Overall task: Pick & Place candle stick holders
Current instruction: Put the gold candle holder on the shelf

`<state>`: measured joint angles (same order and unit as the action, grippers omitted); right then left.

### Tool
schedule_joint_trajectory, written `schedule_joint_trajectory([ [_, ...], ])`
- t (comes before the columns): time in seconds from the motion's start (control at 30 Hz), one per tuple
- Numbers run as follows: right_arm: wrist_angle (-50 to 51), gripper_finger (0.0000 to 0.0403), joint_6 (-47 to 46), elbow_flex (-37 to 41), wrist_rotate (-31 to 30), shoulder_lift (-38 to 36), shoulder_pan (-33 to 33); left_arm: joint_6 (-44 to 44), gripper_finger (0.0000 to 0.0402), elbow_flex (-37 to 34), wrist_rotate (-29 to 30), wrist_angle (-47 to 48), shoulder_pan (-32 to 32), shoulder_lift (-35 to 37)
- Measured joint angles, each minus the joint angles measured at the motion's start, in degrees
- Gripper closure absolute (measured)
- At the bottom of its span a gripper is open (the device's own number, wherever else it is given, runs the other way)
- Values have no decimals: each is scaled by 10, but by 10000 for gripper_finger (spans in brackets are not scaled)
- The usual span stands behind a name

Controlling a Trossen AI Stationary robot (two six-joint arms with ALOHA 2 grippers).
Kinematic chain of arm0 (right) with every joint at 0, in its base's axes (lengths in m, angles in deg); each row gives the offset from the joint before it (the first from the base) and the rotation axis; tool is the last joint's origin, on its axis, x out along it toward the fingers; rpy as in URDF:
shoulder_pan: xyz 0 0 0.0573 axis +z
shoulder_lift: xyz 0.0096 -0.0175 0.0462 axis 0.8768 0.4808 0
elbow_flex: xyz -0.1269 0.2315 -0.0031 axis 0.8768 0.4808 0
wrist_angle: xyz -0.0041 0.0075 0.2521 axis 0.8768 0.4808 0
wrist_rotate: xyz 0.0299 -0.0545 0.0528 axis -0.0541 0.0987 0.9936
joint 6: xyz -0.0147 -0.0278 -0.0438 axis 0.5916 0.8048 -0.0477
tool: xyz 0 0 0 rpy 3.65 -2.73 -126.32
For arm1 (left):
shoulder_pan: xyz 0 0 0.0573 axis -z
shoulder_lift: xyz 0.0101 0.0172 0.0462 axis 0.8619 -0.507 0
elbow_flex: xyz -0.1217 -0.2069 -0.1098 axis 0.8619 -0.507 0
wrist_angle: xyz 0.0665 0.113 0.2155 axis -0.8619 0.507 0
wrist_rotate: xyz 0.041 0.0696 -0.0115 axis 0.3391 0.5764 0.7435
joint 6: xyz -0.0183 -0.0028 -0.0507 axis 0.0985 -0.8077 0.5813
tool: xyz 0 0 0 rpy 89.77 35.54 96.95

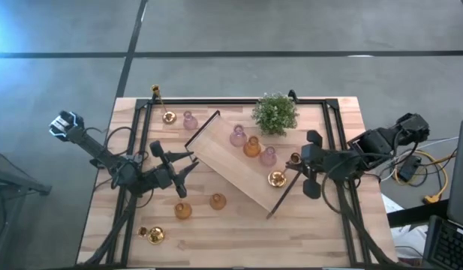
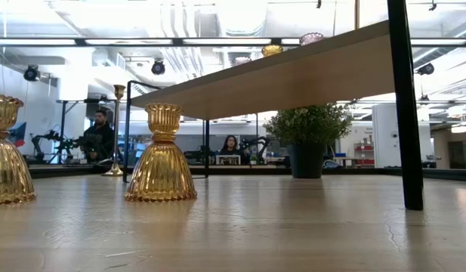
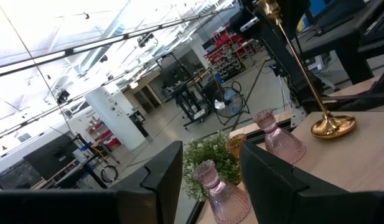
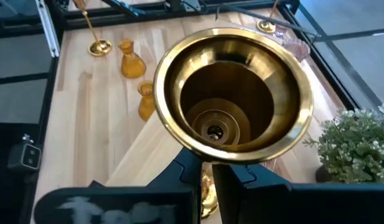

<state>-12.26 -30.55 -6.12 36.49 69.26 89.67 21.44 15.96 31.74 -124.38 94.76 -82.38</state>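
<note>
Brass holders [image 1: 277, 178]: 3, 1 clamped in right gripper [image 1: 297, 162]; pink [image 1: 238, 136] 3, amber [image 1: 217, 201] 3; left gripper [image 1: 189, 168] agape.

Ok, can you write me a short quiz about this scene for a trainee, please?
1. True or false: the left gripper holds a holder.
2. What does the right gripper hold? A: pink holder. B: gold holder. C: plant.
3. How many amber holders stand on the table, off the tray?
Key: 1 false, it is open with nothing in it; 2 B; 3 two.
</note>
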Motion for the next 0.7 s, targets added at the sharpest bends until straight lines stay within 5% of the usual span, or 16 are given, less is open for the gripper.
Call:
schedule_joint_trajectory([
  [0.7,1,392,-8,2,19,-1,-13,-5,239,0,0,-2,0,1],
])
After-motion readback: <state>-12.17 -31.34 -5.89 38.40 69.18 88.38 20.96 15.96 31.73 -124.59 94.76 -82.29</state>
